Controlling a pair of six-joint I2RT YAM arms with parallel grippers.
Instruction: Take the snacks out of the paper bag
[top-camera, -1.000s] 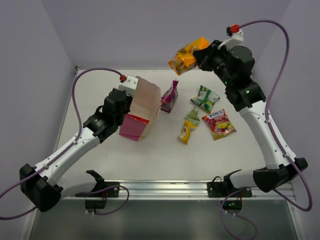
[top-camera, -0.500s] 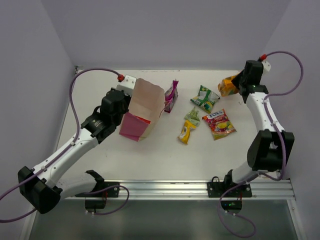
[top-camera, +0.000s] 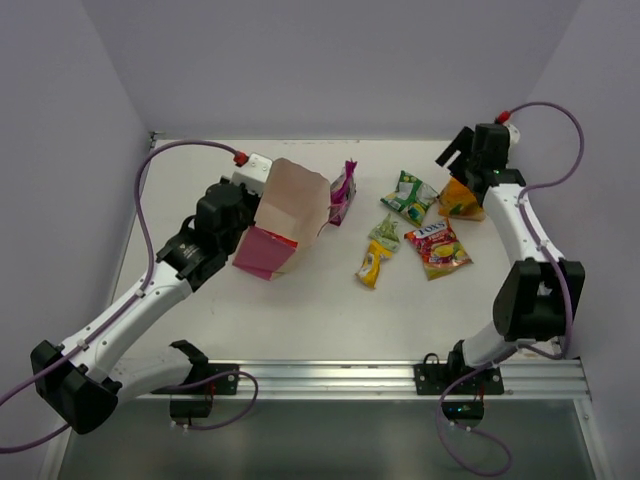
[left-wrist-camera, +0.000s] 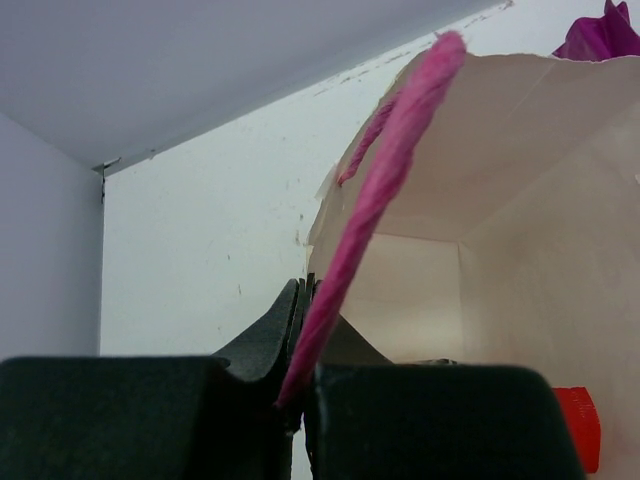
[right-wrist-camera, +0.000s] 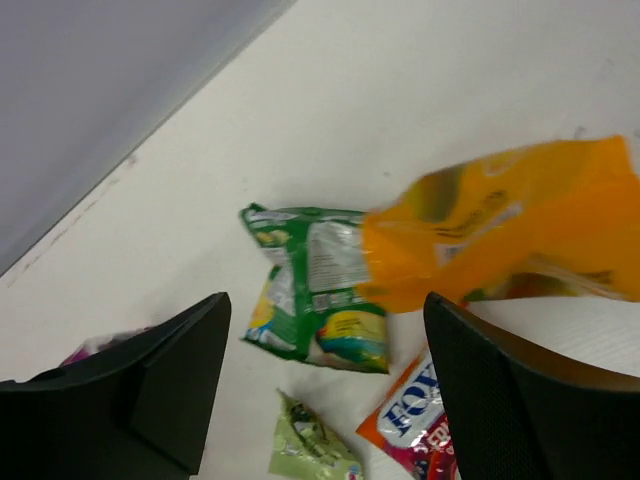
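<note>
The left pincer (left-wrist-camera: 300, 315) is clenched on the pink cord handle (left-wrist-camera: 385, 190) of the paper bag (top-camera: 290, 205), which sits at the left of the worktop (top-camera: 300, 320). Its arm comes in low from the left corner, with the elbow bent. The right pincer (top-camera: 462, 152) is released, fingers wide apart, just above the orange packet (top-camera: 460, 198) lying far right. This arm stretches forward along the right side. The green packet (top-camera: 412, 195) and red packet (top-camera: 437, 248) lie near, and the purple packet (top-camera: 343, 186) is beside the bag.
</note>
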